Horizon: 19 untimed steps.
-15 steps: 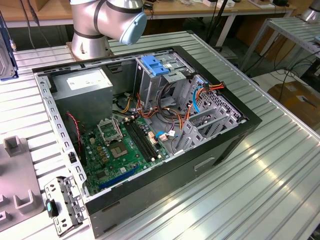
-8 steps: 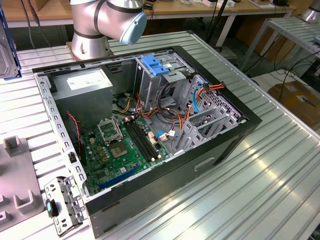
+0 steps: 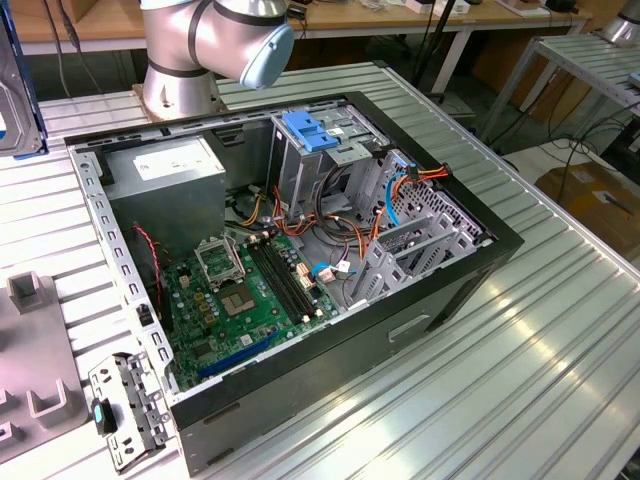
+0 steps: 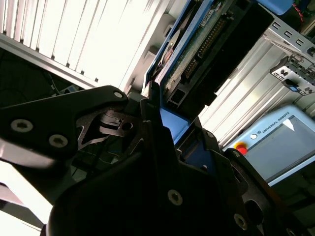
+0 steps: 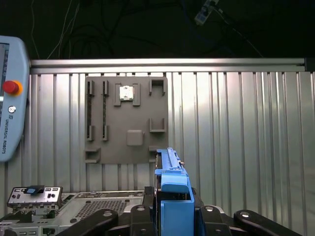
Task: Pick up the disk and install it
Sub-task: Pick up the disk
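Gripper (image 5: 173, 214) is clamped on the disk (image 5: 170, 177) by its blue frame, edge-on; a square, unslipping hold should best suit seating it in the case (image 3: 330, 392).

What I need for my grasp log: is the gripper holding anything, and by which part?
The gripper holds the disk, clamped at one end of its blue carrier frame, in both wrist views.
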### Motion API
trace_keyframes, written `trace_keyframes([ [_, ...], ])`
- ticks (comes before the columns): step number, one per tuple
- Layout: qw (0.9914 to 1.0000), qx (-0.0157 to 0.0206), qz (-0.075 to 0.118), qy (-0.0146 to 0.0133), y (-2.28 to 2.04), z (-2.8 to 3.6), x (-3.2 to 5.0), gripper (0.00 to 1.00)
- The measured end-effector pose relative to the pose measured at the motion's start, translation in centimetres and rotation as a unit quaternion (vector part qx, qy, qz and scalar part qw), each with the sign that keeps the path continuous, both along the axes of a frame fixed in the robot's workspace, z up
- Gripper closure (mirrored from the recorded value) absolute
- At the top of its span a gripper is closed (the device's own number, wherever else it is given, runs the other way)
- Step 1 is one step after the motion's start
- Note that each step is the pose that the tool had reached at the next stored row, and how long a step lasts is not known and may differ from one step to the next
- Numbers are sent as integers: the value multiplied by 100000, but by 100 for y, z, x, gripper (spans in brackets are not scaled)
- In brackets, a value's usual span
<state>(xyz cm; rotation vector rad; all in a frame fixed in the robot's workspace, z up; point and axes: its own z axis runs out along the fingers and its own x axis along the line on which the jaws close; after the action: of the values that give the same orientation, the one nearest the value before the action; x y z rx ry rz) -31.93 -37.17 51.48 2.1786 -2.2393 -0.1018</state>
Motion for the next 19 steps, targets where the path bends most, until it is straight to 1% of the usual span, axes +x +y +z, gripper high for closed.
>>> trace_keyframes([
  [15, 100000, -3, 1, 3, 0, 0, 104, 63],
  [19, 100000, -1, 1, 1, 0, 0, 142, 63],
])
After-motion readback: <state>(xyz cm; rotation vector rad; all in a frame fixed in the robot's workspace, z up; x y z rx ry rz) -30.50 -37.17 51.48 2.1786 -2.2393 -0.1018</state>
